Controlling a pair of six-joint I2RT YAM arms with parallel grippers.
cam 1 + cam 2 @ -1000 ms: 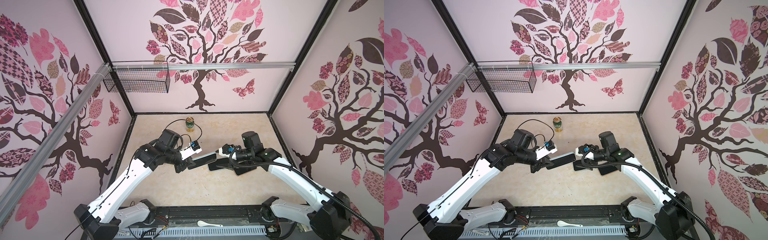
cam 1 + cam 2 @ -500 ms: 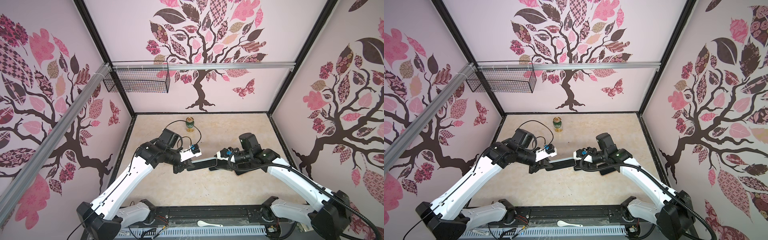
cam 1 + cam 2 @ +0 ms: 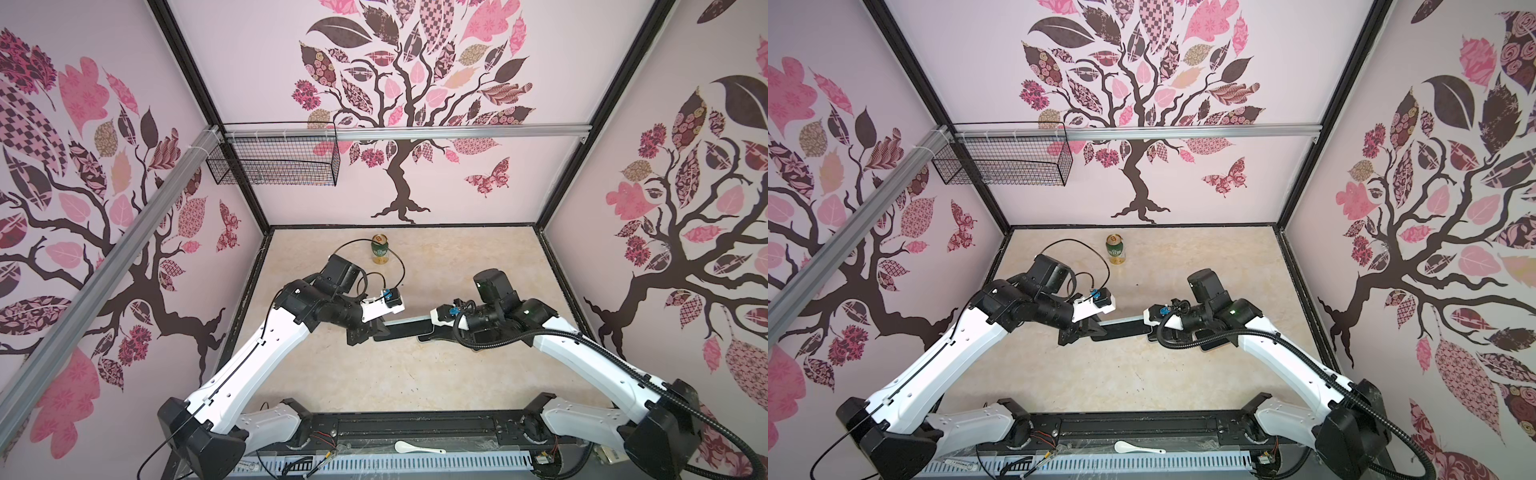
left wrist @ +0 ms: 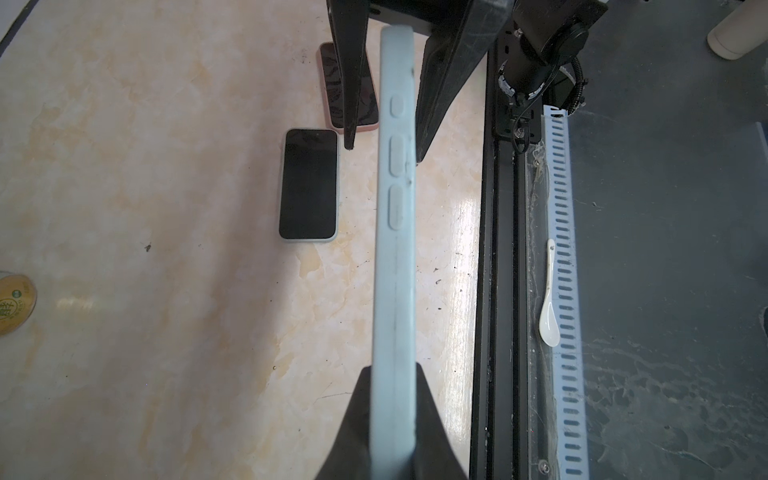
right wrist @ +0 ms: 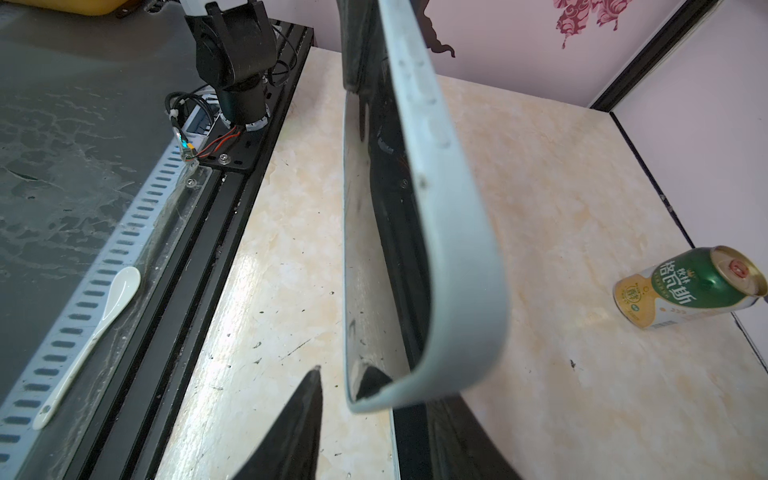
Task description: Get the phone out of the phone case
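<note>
Phone case (image 4: 395,249): pale blue, held clear above the middle of the table (image 3: 415,374), with the phone (image 5: 374,249) seated inside.
Left gripper (image 4: 392,365): clenched on the case's left end.
Right gripper (image 4: 382,151): jaws astride the right end, not clamped.
Handling: I judge the rim soft and the glass slick and fragile. I'd peel the rim at a corner.

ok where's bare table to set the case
Widest bare patch: table front, between the held phone case and the base rail. Also back right, right of the can. Crowded mid-table: left pincer and right pincer at the case, a phone and a pink-cased phone under the right arm.
</note>
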